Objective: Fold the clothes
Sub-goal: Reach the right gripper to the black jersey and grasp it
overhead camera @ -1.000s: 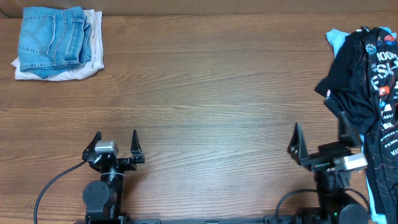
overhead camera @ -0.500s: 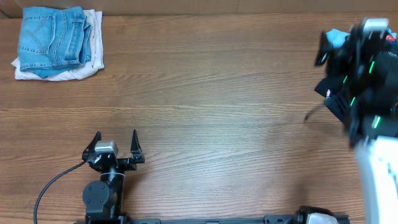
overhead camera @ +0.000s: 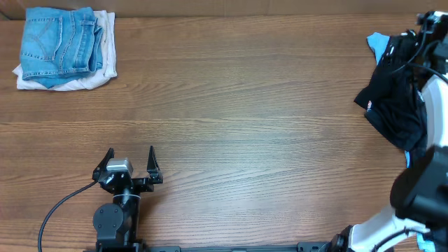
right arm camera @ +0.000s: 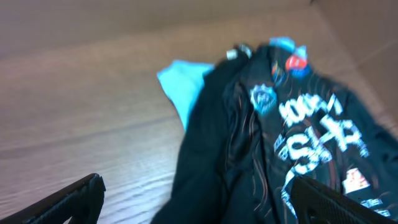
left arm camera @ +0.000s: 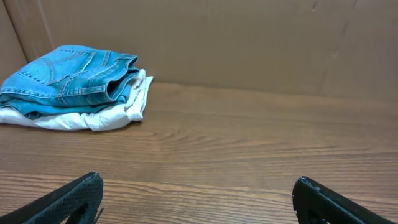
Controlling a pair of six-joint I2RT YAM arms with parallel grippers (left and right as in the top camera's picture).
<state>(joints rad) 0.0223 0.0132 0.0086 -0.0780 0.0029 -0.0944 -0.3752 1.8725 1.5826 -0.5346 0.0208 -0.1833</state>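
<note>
The black jersey [overhead camera: 395, 105] lies crumpled at the table's right edge, with a light-blue garment [overhead camera: 378, 43] poking out at its far end. My right arm [overhead camera: 435, 91] reaches over it and hides much of it from above. In the right wrist view the jersey [right arm camera: 292, 124] shows white lettering and logos, with the light-blue garment [right arm camera: 183, 78] beside it. My right gripper [right arm camera: 198, 182] is wide open and empty well above the black cloth. My left gripper [overhead camera: 131, 157] is open and empty near the front left, over bare wood in its own wrist view [left arm camera: 198, 182].
Folded blue jeans [overhead camera: 59, 42] lie on a white garment [overhead camera: 66, 82] at the far left corner, also seen in the left wrist view [left arm camera: 74, 74]. A brown cardboard wall [left arm camera: 249, 43] stands behind the wooden table [overhead camera: 238, 119].
My right arm has swung from its rest at the front right out over the jersey. The left arm and the folded stack have not moved.
</note>
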